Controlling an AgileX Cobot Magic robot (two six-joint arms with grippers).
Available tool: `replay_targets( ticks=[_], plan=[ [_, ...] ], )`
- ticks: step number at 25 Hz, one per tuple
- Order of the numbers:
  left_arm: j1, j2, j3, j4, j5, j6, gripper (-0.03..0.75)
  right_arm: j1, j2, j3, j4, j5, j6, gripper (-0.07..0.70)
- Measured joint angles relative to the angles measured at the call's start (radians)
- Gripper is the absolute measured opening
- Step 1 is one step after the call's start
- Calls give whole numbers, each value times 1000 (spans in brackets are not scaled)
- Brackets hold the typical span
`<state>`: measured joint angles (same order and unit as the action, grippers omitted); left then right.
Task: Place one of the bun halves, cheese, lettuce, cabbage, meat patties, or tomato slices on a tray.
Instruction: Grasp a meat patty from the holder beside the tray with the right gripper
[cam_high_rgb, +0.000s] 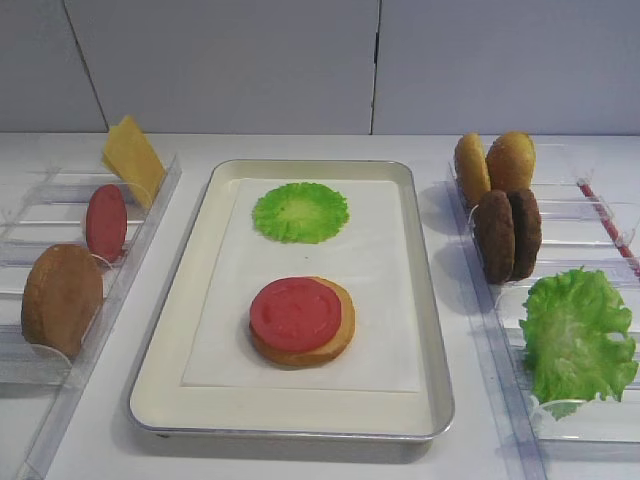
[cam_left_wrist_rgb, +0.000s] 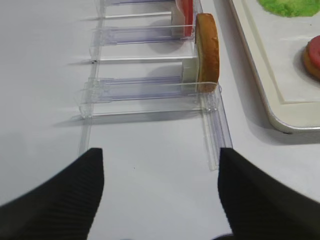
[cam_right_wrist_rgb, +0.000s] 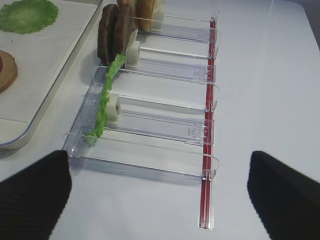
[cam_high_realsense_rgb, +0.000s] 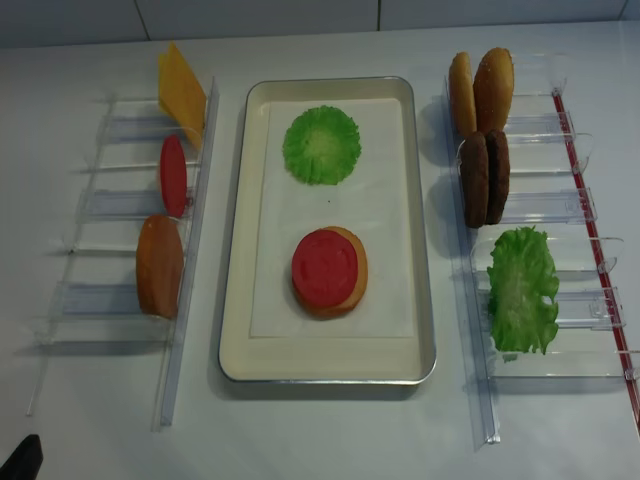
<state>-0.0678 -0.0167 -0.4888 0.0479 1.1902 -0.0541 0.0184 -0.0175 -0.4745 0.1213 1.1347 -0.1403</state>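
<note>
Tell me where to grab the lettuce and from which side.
Grip the lettuce by its upper ruffled edge, coming down from above with the right gripper. It stands on edge in the clear rack, thin and upright, so jaws can probably straddle its faces.

You've only got fingertips visible in both wrist views: the right gripper (cam_right_wrist_rgb: 159, 192) and the left gripper (cam_left_wrist_rgb: 160, 192) each show as two matte black fingers with fine ribbed texture and rounded inner corners, no cables, screws or markings in view.
</note>
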Motion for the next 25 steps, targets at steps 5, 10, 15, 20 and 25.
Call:
replay_targets(
  ticks=[5, 10, 15, 20, 25],
  plan=[
    [0, 0, 0, 0, 0, 0, 485, 0, 0, 0, 0, 0, 0, 689],
    [0, 0, 0, 0, 0, 0, 485, 0, 0, -4, 8, 0, -19, 689],
    [0, 0, 0, 0, 0, 0, 485, 0, 71, -119, 93, 0, -82, 689],
    [0, 0, 0, 0, 0, 0, 485, 0, 311, -303, 130, 8, -65, 689],
    [0, 0, 0, 0, 0, 0, 485, 0, 610, -491, 259, 53, -83, 689]
  ],
)
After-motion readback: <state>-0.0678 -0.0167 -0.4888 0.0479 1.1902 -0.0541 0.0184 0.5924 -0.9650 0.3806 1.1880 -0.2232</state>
